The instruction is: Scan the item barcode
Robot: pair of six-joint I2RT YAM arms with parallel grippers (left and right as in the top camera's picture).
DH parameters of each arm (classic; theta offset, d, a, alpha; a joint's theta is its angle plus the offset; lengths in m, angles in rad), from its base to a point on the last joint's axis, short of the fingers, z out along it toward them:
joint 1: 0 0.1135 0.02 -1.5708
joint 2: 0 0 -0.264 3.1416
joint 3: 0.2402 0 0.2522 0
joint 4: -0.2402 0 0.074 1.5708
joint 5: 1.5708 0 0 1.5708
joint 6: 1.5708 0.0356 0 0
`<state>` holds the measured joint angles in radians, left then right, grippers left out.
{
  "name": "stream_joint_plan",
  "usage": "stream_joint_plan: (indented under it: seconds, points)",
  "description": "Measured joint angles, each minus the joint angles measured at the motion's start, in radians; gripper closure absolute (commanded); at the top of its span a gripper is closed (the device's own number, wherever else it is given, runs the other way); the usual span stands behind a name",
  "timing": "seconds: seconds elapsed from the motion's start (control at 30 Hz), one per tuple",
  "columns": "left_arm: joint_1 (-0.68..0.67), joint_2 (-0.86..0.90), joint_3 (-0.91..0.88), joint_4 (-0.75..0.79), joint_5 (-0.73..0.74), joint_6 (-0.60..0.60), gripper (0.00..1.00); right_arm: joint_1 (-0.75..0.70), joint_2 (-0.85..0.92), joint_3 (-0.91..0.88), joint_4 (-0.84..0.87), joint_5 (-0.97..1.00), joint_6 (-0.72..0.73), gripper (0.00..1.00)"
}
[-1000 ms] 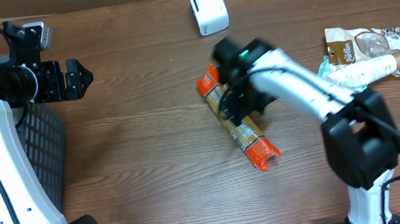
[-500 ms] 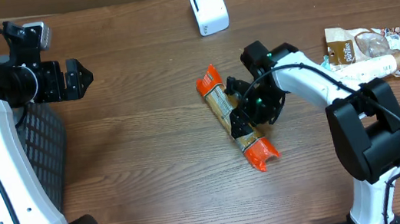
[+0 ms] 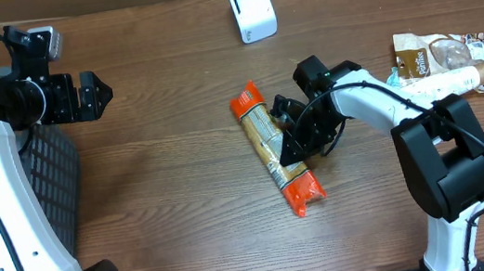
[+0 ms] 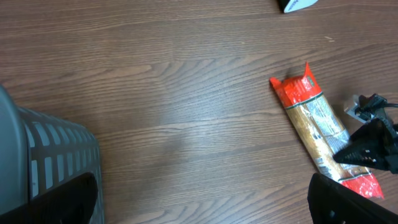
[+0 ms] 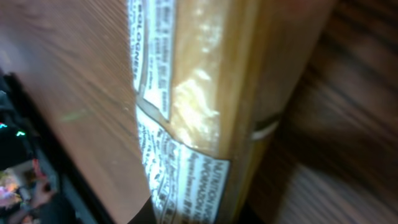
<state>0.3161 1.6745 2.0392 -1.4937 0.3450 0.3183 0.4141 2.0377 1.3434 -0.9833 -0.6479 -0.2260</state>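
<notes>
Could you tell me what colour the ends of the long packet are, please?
Orange-red on the packet, clearest overhead.

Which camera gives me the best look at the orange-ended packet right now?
Overhead. The whole packet lies in view there, with both orange ends visible. Left wrist shows most of it, its lower end partly hidden. Right wrist shows only a blurred close-up of its printed label.
</notes>
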Motion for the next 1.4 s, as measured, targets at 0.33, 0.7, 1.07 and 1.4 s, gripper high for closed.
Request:
stream_joint_plan:
  seconds: [0.33,0.7,1.07,1.4]
  points:
    - [0.0,0.0,0.0,0.0,0.0,0.0,0.0,-0.008,0.0,0.077,-0.072,-0.137,0.014,0.96]
    - [0.0,0.0,0.0,0.0,0.0,0.0,0.01,-0.123,-0.14,0.29,0.092,-0.38,0.15,0.96]
    - [0.0,0.0,0.0,0.0,0.0,0.0,0.0,-0.224,-0.182,0.313,0.332,-0.537,0.381,0.96]
    - [0.0,0.0,0.0,0.0,0.0,0.0,0.0,-0.063,-0.173,0.314,0.423,0.375,0.369,0.96]
